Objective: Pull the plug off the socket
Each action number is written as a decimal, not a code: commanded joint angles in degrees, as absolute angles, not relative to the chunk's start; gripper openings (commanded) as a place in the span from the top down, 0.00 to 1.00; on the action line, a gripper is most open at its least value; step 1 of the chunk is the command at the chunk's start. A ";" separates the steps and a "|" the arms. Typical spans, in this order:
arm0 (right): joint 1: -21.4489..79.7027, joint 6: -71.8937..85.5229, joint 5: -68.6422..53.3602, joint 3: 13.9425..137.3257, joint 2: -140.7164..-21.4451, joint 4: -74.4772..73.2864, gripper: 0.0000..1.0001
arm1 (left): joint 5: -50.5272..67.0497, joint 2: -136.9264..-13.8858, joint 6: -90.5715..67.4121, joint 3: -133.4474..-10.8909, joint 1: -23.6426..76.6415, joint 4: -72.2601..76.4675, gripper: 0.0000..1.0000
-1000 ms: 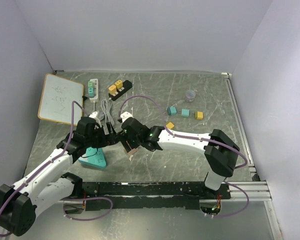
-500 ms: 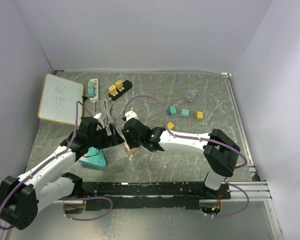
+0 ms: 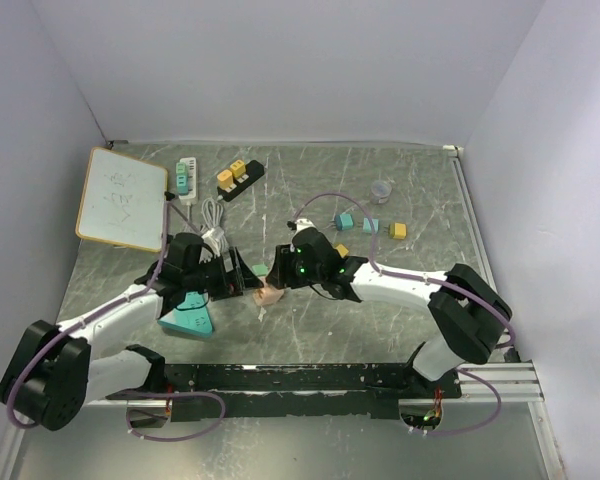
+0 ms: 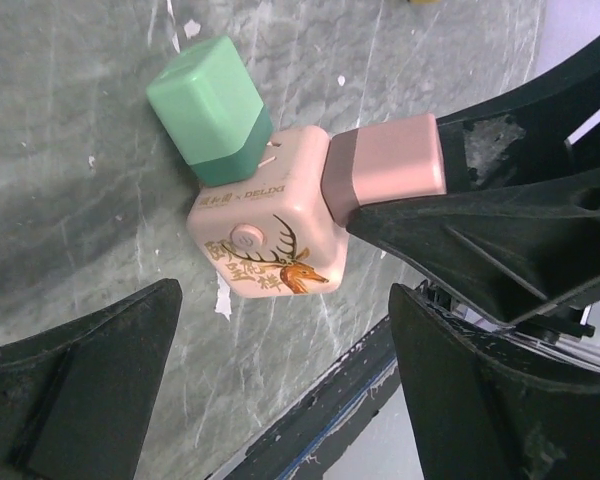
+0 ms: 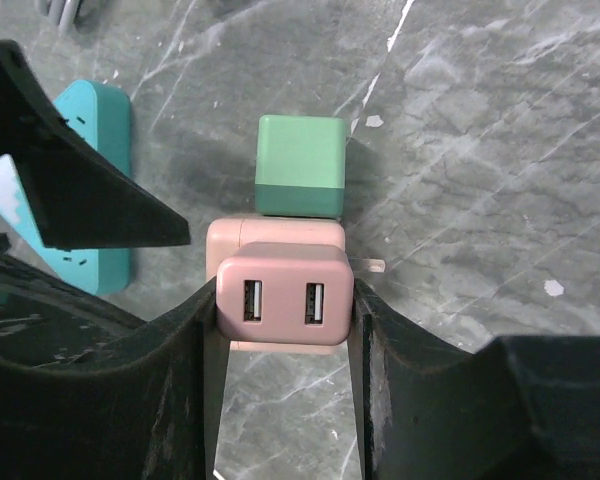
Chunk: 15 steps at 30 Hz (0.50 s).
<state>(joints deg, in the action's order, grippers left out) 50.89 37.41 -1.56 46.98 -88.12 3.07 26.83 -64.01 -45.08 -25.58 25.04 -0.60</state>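
The socket (image 4: 270, 240) is a pink cube with a deer print, lying on the marble table. A pink two-port USB plug (image 5: 285, 300) sits against one face, and a green plug (image 4: 210, 110) sits in another. My right gripper (image 5: 285, 306) is shut on the pink plug, one finger on each side. My left gripper (image 4: 285, 335) is open, its fingers spread wide just short of the cube and touching nothing. In the top view the cube (image 3: 270, 296) lies between the left gripper (image 3: 242, 281) and the right gripper (image 3: 281, 282).
A teal triangular socket (image 3: 188, 316) lies under the left arm. At the back are a whiteboard (image 3: 123, 197), a white power strip (image 3: 187, 180), a black strip with yellow plugs (image 3: 238, 177) and a coiled cable (image 3: 213, 215). Small blocks (image 3: 370, 226) and a cup (image 3: 381, 188) lie at the right.
The right gripper has closed on the pink plug and shifted right with the cube. The left gripper has followed rightward to the cube, staying open.
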 commanded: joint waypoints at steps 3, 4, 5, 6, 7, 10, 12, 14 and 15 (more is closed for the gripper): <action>50.58 41.16 -6.07 46.26 -87.76 9.39 1.00 | 28.43 -68.99 -47.11 -27.66 28.10 2.46 0.09; 50.54 41.21 -6.15 46.20 -87.96 9.63 1.00 | 27.56 -69.87 -47.37 -28.09 28.46 2.11 0.12; 50.55 41.14 -6.33 46.22 -88.15 9.66 1.00 | 26.82 -70.50 -47.66 -28.35 28.63 1.99 0.14; 50.49 41.11 -6.45 46.33 -88.42 9.60 1.00 | 26.26 -70.95 -47.93 -28.46 28.73 2.38 0.16; 50.52 41.09 -6.67 46.46 -88.58 9.51 1.00 | 25.57 -71.43 -47.98 -28.64 28.76 2.68 0.18; 50.54 41.43 -6.96 46.43 -88.83 10.01 1.00 | 24.63 -73.61 -47.83 -30.19 28.89 1.96 0.19; 50.56 41.57 -7.15 46.31 -88.83 10.25 1.00 | 24.94 -74.70 -48.02 -30.57 29.44 2.58 0.16; 50.60 41.71 -7.23 46.32 -88.91 10.37 1.00 | 24.08 -75.09 -48.32 -30.75 30.09 2.66 0.16; 50.67 41.79 -7.19 46.27 -88.93 10.29 1.00 | 23.50 -75.18 -48.42 -30.84 30.26 2.60 0.18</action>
